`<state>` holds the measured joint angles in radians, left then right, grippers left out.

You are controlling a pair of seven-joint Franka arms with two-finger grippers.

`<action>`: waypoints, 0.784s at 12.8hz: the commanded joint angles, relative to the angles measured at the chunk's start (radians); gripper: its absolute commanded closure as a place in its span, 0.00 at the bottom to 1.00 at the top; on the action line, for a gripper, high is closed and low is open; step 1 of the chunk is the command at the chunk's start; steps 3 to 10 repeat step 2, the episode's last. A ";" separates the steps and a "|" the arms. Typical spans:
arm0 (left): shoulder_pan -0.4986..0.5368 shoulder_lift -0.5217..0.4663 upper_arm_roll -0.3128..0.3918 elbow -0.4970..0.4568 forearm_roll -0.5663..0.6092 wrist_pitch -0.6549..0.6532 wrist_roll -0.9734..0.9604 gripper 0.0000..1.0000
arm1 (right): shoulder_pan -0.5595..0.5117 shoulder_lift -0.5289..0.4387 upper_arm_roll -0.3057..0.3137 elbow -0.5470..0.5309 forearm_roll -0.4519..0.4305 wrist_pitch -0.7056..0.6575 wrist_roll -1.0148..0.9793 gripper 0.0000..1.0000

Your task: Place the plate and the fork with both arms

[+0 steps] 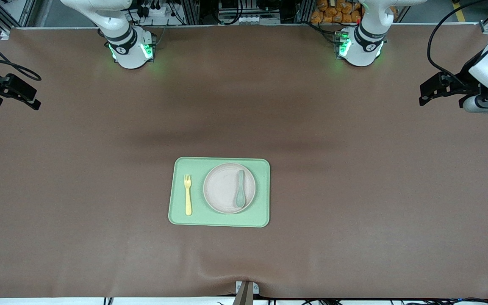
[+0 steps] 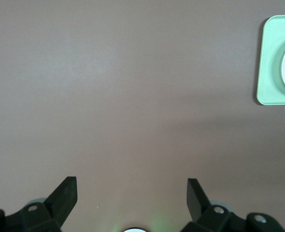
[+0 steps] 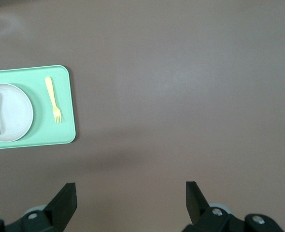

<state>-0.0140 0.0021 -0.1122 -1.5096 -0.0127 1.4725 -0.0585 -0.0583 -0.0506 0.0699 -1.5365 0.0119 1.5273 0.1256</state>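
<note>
We find the tray (image 1: 218,192) on the brown worktop (image 1: 354,190), midway between the two arms' ends and nearer the front camera than the arm bases. The plate (image 1: 223,188) lies on the tray, toward the left arm's end of it. A spoon (image 1: 240,188) rests in the plate, its bowl toward the front camera. The fork (image 1: 188,194) lies on the bare tray just beside the plate, toward the right arm's end, apart from it, tines pointing toward the bases.

The left end effector (image 1: 428,95) hangs over the worktop's edge at the left arm's end, well apart from the tray. Its wrist view shows both fingers (image 2: 65,195) spread wide with nothing between them, over bare worktop; only a corner of the tray and a sliver of plate appear there, and no fork.

The right end effector (image 1: 32,101) hangs over the worktop's edge at the right arm's end, partly cut off in the front view. Its wrist view shows its fingers (image 3: 65,199) fully apart and empty, and gives the fork, plate and spoon on the tray together.

Both arms wait.
</note>
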 commanded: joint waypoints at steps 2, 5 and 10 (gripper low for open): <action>0.006 -0.005 -0.006 0.006 0.016 0.005 0.011 0.00 | -0.011 0.008 0.011 0.024 -0.010 -0.018 -0.017 0.00; 0.006 -0.005 -0.006 0.006 0.016 0.005 0.011 0.00 | -0.011 0.008 0.011 0.024 -0.010 -0.018 -0.017 0.00; 0.006 -0.005 -0.006 0.006 0.016 0.005 0.011 0.00 | -0.011 0.008 0.011 0.024 -0.010 -0.018 -0.017 0.00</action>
